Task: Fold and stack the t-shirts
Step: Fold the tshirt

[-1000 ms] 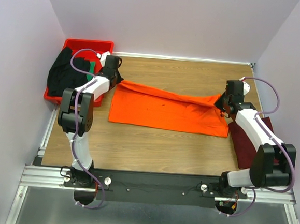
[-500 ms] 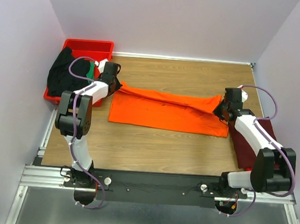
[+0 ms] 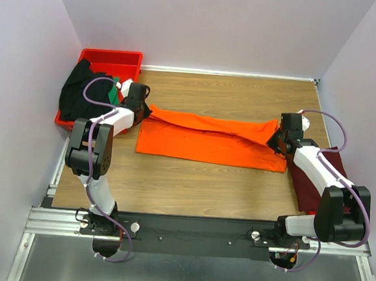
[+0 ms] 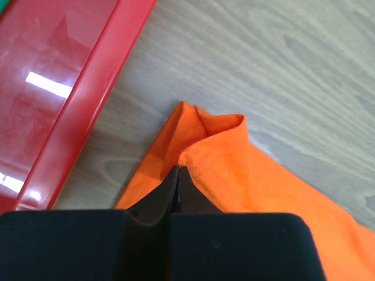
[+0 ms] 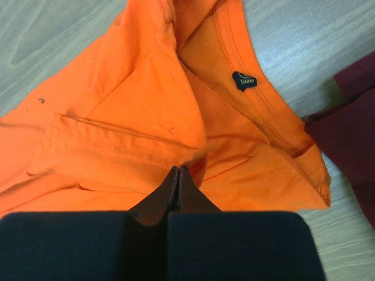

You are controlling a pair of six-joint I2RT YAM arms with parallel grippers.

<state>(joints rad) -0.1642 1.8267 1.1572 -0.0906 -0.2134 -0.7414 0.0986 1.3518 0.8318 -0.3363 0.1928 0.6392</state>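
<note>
The orange t-shirt (image 3: 207,139) lies stretched across the middle of the table, its far edge lifted and folded toward me. My left gripper (image 3: 140,108) is shut on its left hem corner (image 4: 202,143). My right gripper (image 3: 276,136) is shut on the fabric (image 5: 146,134) near the collar and size label (image 5: 244,79). The maroon t-shirt (image 3: 318,177) lies folded at the right edge, under my right arm. The black t-shirt (image 3: 81,90) and the green t-shirt (image 3: 114,84) lie bunched in and over the red tray.
The red plastic tray (image 3: 116,57) stands at the back left corner; its rim (image 4: 88,99) runs just left of my left gripper. Purple walls close in the table on three sides.
Both grippers have moved toward me with the orange shirt's far edge, bringing it lower and further over the rest of the shirt. Both holds are unchanged.
</note>
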